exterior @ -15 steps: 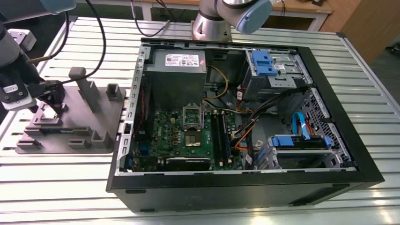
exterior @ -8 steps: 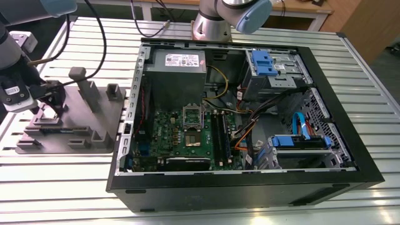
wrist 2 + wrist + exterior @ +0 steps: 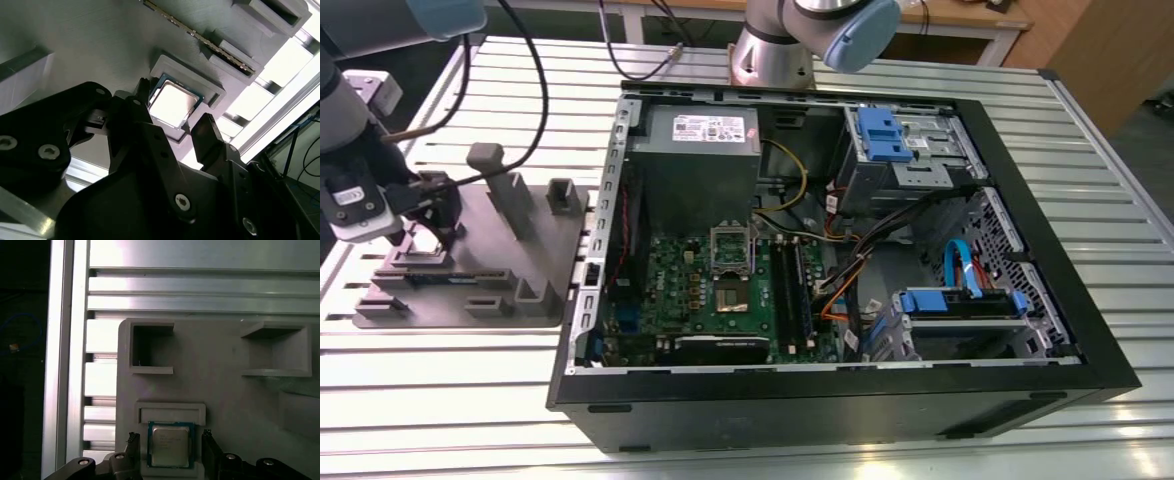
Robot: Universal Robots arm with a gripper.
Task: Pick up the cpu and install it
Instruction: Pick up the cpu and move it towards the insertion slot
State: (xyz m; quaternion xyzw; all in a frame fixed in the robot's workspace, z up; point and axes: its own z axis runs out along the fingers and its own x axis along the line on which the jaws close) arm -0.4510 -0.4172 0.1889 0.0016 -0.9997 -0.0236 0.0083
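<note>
The cpu [image 3: 170, 447], a small square chip with a silvery top, lies flat in a shallow pocket of the grey fixture plate [image 3: 225, 400]. Both wrist views show my gripper [image 3: 170, 439] open, with one black finger [image 3: 132, 441] on each side of the chip and a small gap between each finger and the chip's edges. In the second wrist view the cpu [image 3: 172, 104] sits between the same fingertips [image 3: 205, 129] of the gripper [image 3: 174, 111]. In the exterior view my gripper [image 3: 430, 235] hangs low over the fixture plate [image 3: 480, 285] at the exterior view's left. The green motherboard [image 3: 680, 290] lies inside the open computer case [image 3: 854, 405].
Grey blocks [image 3: 507, 195] stand upright on the fixture beside my gripper. The socket [image 3: 731, 298] on the motherboard has its metal frame [image 3: 731, 245] raised. Cables, blue drive bays [image 3: 894, 135] and a power supply [image 3: 700, 135] crowd the case. Another arm's base [image 3: 774, 55] stands behind it.
</note>
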